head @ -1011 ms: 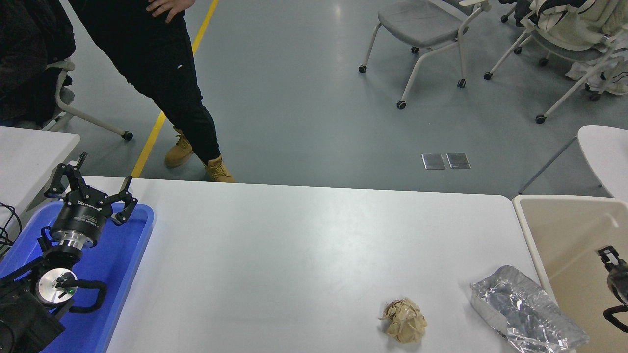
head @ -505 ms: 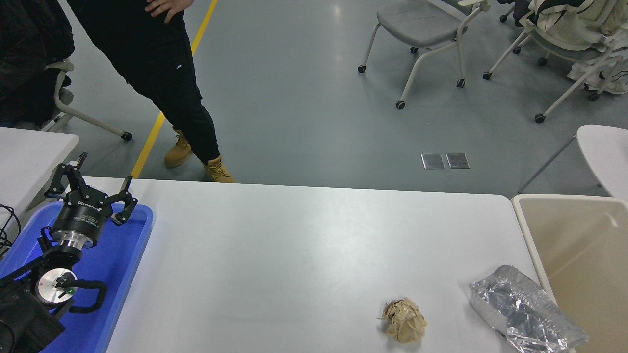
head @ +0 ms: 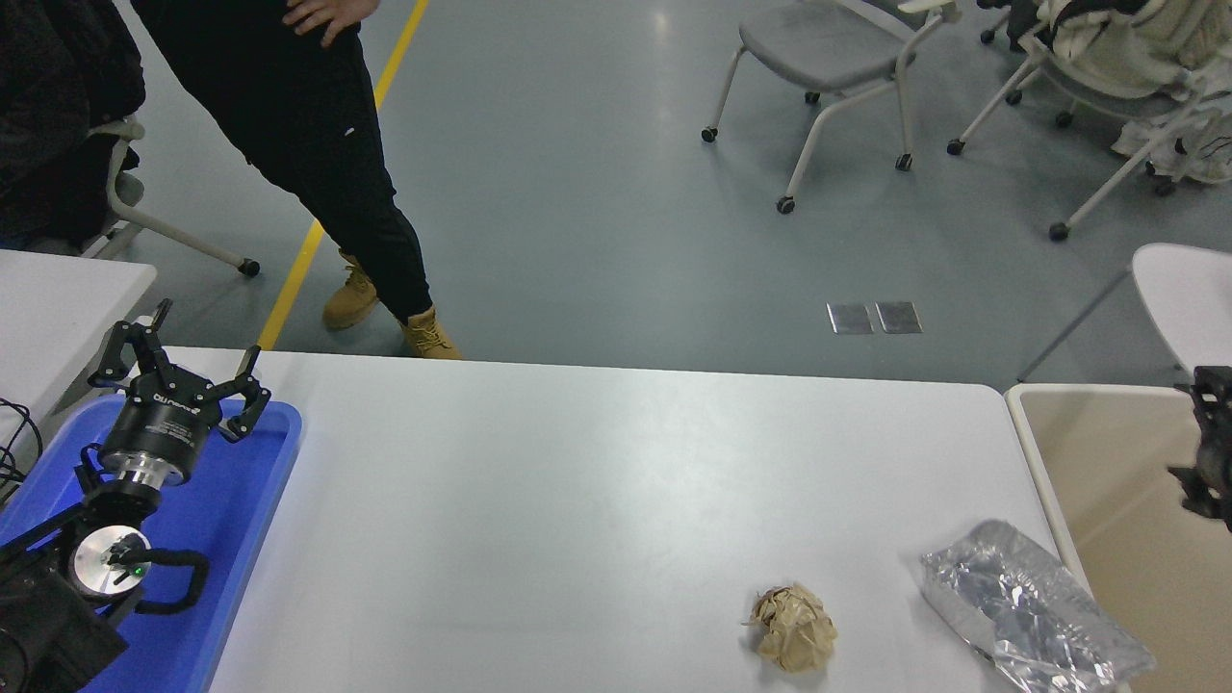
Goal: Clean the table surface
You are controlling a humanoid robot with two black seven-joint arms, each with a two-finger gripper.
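Black right gripper [head: 1211, 448] half cut off at frame edge, finger spread indiscernible.

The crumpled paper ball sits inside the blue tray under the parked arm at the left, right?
Not quite. The head view shows the crumpled paper ball lying on the white table surface, beside the foil wrapper; the blue tray is under the parked left gripper.

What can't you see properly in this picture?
- Right gripper, head view: cut off by the right edge; fingers can't be judged.
- Beige bin: right side cut off.
- Foil wrapper: near corner cut off by the bottom edge.
- Person: upper body beyond the top edge.
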